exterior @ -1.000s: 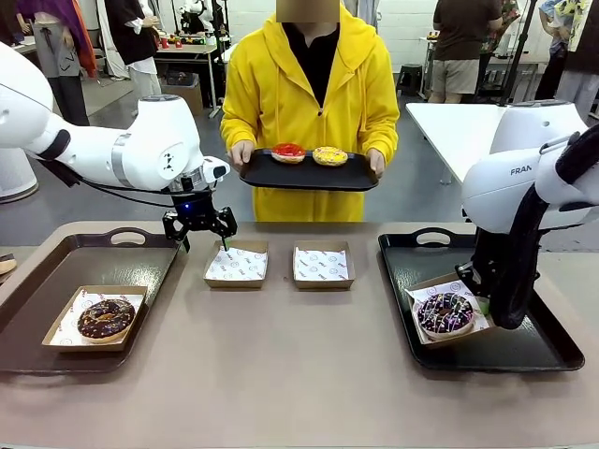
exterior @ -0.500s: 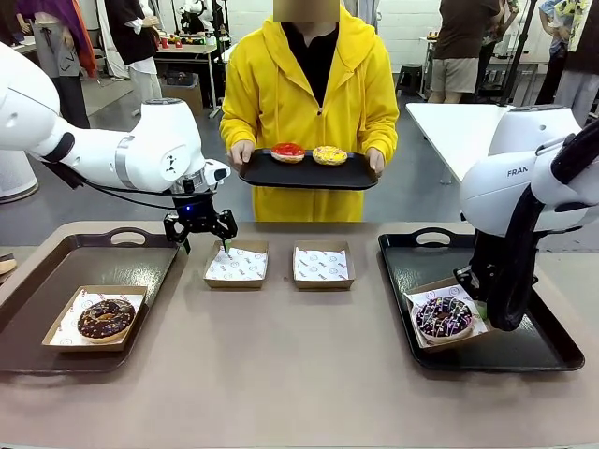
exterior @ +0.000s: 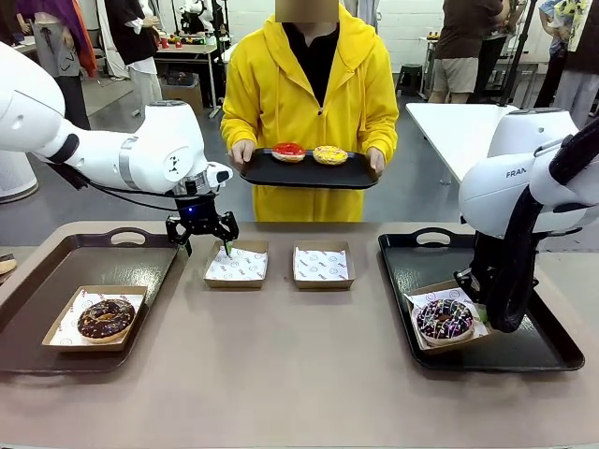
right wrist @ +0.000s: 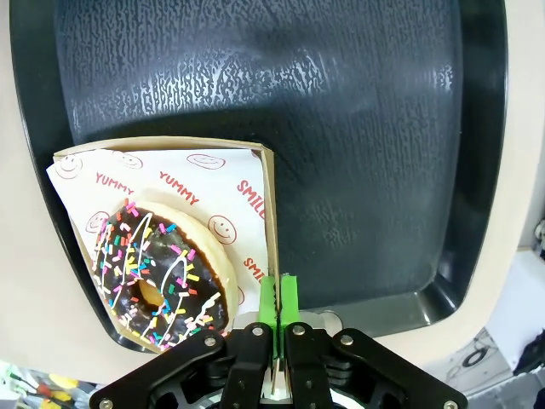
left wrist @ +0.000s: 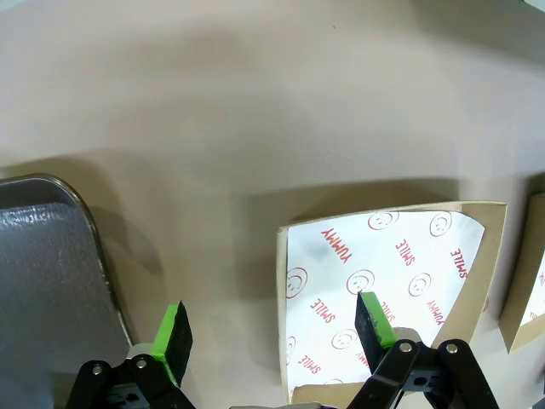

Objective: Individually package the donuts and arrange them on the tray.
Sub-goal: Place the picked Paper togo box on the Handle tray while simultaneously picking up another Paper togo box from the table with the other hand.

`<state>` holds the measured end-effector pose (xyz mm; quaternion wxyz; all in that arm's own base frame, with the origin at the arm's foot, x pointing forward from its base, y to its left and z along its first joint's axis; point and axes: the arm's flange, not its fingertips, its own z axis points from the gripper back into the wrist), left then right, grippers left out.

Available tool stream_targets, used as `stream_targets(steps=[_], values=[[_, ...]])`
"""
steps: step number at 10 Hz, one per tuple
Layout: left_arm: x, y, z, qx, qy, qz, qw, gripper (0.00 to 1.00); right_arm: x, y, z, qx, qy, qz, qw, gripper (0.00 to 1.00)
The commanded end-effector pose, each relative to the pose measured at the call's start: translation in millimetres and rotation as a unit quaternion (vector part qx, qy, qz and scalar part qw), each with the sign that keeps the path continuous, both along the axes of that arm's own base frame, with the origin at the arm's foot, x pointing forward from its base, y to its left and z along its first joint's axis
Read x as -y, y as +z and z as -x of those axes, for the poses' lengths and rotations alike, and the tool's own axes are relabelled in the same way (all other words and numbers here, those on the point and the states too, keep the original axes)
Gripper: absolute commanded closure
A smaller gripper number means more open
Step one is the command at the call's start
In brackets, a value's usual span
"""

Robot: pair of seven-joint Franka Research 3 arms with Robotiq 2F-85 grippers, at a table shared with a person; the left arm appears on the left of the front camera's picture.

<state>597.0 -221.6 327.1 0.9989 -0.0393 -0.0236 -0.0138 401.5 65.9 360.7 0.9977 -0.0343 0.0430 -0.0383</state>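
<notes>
Left pincer point(left wrist: 271, 315): released. The pads stand wide apart over the left edge of the left empty box point(left wrist: 494, 240), one above its paper and one above the bare counter point(exterior: 299, 383).
Right pincer point(right wrist: 278, 307): clenched on the thin side wall of the right box point(right wrist: 270, 221).
Donuts, where:
- The sprinkled donut point(right wrist: 162, 264) lies in the right box on the black tray point(right wrist: 358, 128).
- The chocolate donut point(exterior: 106, 318) lies boxed on the brown tray point(exterior: 56, 262).
- The red donut point(exterior: 288, 151) and the yellow donut point(exterior: 329, 155) lie unboxed on the person's tray point(exterior: 309, 176).

Risk, right: the box lies turned, with a corner over the tray's rim, so I think it can rock. If the pincer lifts before it lets go, the box may tip.
Risk, left: the closing pads may catch only the paper, or push away this light box.
Count: four donuts, four boxes (two filled, two empty, the other empty box point(exterior: 321, 265) just beside the first), three trays, two pincers.
</notes>
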Motion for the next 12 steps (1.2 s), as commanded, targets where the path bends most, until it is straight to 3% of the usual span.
stream_targets(steps=[1,2,3,4,5,6,7,8,12], values=[[8,1,-3,-0.009,-0.017,-0.004,1.000,0.25,-1,1,-4,-0.016,-0.002,-0.017,1.000,0.56],[9,0,-3,-0.012,-0.015,-0.004,1.000,0.59,0,0,-4,-0.020,-0.001,-0.020,1.000,0.38],[9,-1,-4,-0.017,-0.016,-0.002,1.000,0.84,0,0,-4,-0.022,-0.002,-0.021,1.000,0.00],[9,-1,-4,-0.019,-0.016,-0.001,1.000,1.00,1,0,-4,-0.022,-0.002,-0.022,1.000,0.00],[8,-1,-4,-0.019,-0.016,-0.002,1.000,1.00,1,0,-4,-0.023,-0.003,-0.023,0.999,0.00],[8,0,-4,-0.019,-0.017,-0.003,1.000,1.00,1,0,-5,-0.024,-0.003,-0.024,0.999,0.15],[7,1,-4,-0.018,-0.017,-0.004,1.000,0.93,1,0,-5,-0.024,-0.004,-0.025,0.999,0.04],[7,1,-4,-0.019,-0.018,-0.003,1.000,1.00,3,0,-5,-0.026,-0.006,-0.025,0.999,0.00],[5,1,-4,-0.025,-0.021,-0.003,0.999,1.00,10,0,-3,-0.040,-0.004,-0.029,0.999,0.00]])
